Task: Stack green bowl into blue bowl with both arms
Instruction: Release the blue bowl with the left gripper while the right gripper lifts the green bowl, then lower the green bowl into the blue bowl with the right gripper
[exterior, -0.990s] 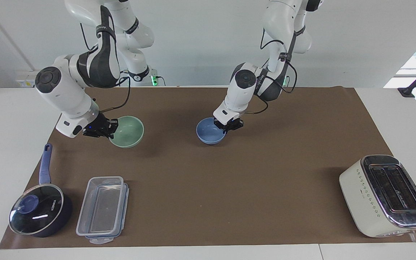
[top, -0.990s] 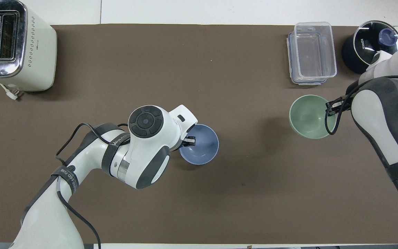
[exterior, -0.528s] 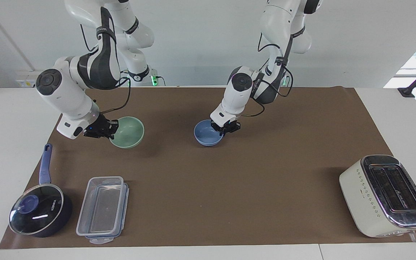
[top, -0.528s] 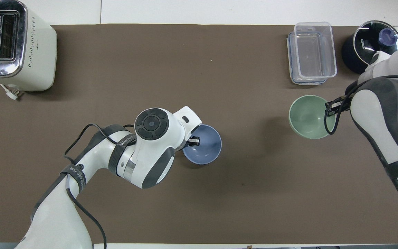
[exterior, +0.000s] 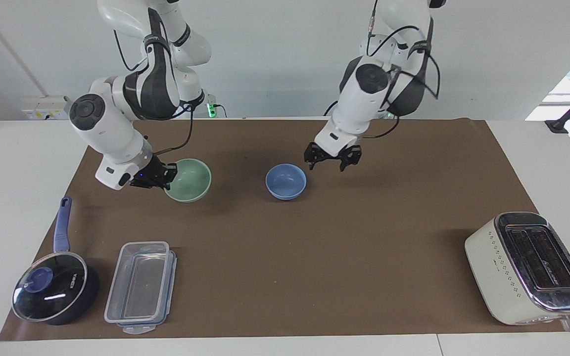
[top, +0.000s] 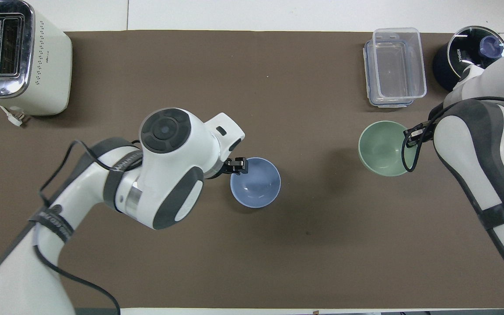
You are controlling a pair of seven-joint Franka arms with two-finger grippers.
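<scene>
The blue bowl stands upright and free on the brown mat near the middle, and also shows in the overhead view. My left gripper is open and empty, raised just beside the bowl toward the left arm's end. One of its fingers shows at the bowl's rim from above. The green bowl is toward the right arm's end and shows from above too. My right gripper is shut on its rim, on the side away from the blue bowl. The green bowl is clear of the mat.
A dark blue lidded saucepan and a clear plastic container stand at the right arm's end, farther from the robots than the green bowl. A cream toaster stands at the left arm's end.
My left gripper let go of the blue bowl's rim, opened, rose and drew away toward the left arm's end. My right gripper carried the green bowl a little toward the blue bowl.
</scene>
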